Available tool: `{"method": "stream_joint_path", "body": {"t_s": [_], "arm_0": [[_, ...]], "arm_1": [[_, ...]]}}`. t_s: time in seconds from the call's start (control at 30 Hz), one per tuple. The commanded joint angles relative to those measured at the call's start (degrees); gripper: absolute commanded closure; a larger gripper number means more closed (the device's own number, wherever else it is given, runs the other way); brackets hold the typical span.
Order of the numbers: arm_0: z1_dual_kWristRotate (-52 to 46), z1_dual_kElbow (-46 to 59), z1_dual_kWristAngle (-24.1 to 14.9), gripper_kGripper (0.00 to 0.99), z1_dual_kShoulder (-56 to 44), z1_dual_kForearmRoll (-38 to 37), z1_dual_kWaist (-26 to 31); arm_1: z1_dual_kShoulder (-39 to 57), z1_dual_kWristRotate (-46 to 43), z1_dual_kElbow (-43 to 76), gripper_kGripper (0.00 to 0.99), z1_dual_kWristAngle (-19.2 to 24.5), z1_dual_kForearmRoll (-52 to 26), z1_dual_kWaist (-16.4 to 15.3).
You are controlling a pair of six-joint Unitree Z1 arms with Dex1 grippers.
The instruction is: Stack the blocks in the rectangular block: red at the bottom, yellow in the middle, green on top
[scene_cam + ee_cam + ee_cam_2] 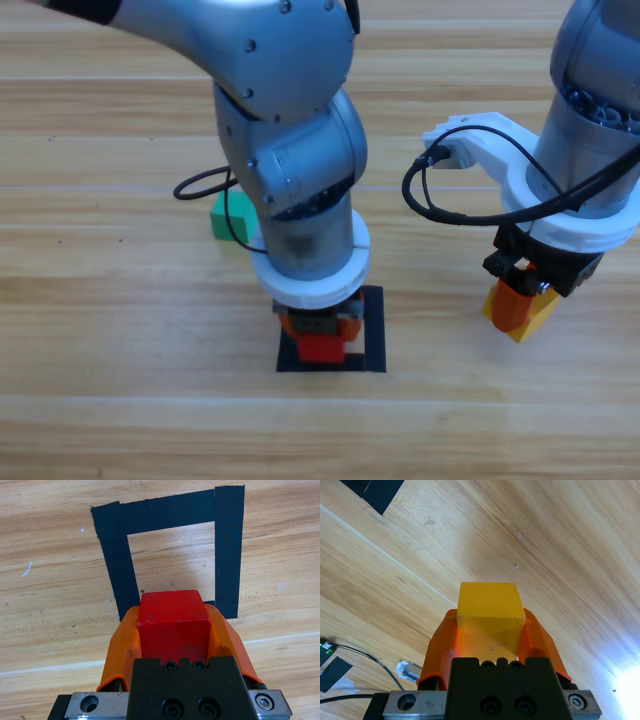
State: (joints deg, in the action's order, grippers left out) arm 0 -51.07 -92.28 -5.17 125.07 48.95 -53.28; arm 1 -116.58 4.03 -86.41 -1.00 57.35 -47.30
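My left gripper (318, 340) is shut on the red cube (320, 347) and holds it over the black tape square (373, 330) at the table's front middle. In the left wrist view the red cube (173, 622) sits between the orange jaws, above the near edge of the tape square (117, 555). My right gripper (518, 305) hangs to the right, shut on the yellow cube (535, 318); that yellow cube (490, 611) shows clamped above bare wood in the right wrist view. The teal-green cube (226, 218) rests on the table behind the left arm, partly hidden by it.
A black cable (200, 185) loops beside the green cube. Another cable (440, 205) hangs from the right arm's wrist. A corner of black tape (375, 492) shows at the top left of the right wrist view.
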Motion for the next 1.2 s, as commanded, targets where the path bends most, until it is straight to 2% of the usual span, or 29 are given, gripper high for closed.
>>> {"method": "stream_joint_path", "body": {"t_s": [0.03,1.2], "arm_0": [[-1.23,-0.97,-0.63,0.896,4.22,-0.17,-1.03],[-0.88,-4.40,-0.55,0.896,7.29,0.01,-0.95]], "arm_1": [[0.47,0.63,0.98,0.990,-0.32,-0.05,1.69],[0.47,0.27,1.16,0.990,-0.93,-0.05,1.69]]}}
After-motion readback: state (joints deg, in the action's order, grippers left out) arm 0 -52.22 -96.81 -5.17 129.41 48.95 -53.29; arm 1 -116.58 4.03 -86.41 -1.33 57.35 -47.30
